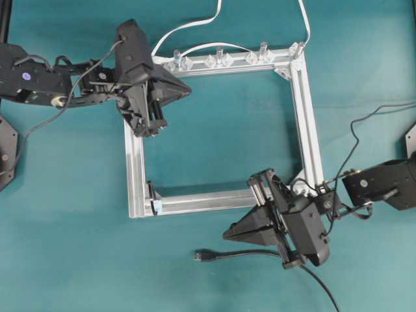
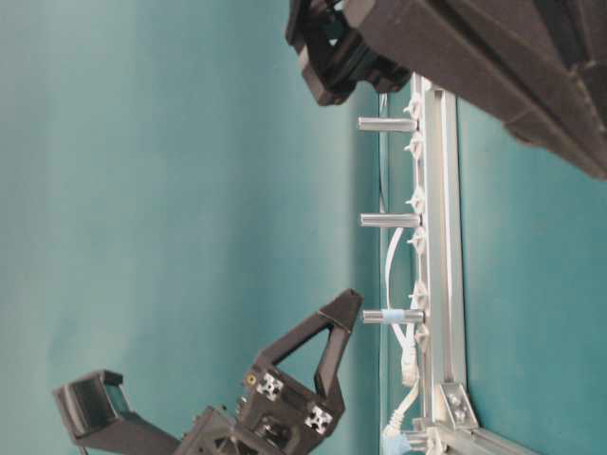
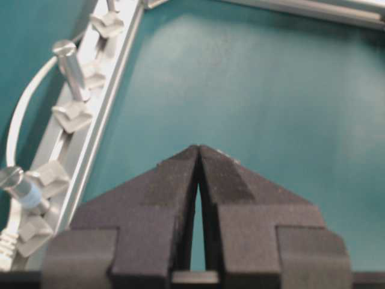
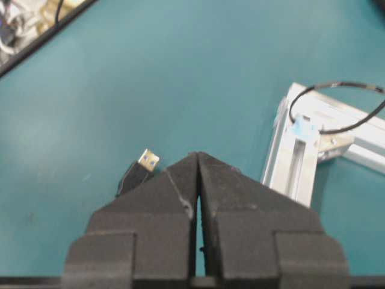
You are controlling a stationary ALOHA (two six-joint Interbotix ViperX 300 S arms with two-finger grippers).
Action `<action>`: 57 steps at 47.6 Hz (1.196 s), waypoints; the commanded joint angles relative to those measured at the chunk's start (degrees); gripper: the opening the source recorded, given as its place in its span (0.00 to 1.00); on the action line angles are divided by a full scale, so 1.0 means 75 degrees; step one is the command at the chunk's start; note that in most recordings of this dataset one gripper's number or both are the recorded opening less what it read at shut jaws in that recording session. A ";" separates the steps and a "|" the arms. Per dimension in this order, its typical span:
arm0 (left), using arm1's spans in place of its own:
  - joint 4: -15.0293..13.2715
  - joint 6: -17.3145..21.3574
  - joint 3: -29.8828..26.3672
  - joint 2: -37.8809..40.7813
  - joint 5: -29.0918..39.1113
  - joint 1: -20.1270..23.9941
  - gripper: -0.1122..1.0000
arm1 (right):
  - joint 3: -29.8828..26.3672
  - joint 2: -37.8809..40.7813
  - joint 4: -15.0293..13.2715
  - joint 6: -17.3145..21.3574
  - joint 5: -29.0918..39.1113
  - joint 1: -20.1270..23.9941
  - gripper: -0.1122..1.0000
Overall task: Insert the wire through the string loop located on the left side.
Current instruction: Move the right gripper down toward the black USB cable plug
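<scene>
The wire [image 1: 247,253] is a thin black cable lying on the teal table below the frame, and its USB plug [image 1: 199,255] points left. In the right wrist view the plug [image 4: 139,170] lies just left of my shut right gripper [image 4: 198,155], untouched. The string loop [image 4: 337,103] rises from a pale blue piece [image 4: 304,127] at the frame's near-left corner [image 1: 155,207]. My right gripper [image 1: 225,233] hovers shut and empty, right of that corner and above the plug. By the frame's far-left corner, my left gripper [image 1: 189,93] is shut and empty [image 3: 198,147].
A square aluminium frame [image 1: 305,123] lies in the middle of the table. Its far bar carries several metal pegs [image 2: 387,220] and clips. White cables [image 1: 195,25] run off behind it, and black arm leads [image 1: 364,123] trail at the right.
</scene>
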 commanded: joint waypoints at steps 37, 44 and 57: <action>0.0023 -0.0023 0.0293 -0.1277 0.1090 -0.0387 0.79 | -0.0176 -0.0223 0.3234 -0.0516 0.0105 0.1207 0.81; 0.0023 0.0000 0.0293 -0.1336 0.1313 -0.0445 0.84 | -0.0340 -0.0129 0.4441 -0.1477 0.0059 0.1441 0.81; 0.0023 0.0059 0.0352 -0.1348 0.1324 -0.0445 0.85 | -0.0621 0.0188 0.5754 -0.2391 -0.0188 0.1746 0.80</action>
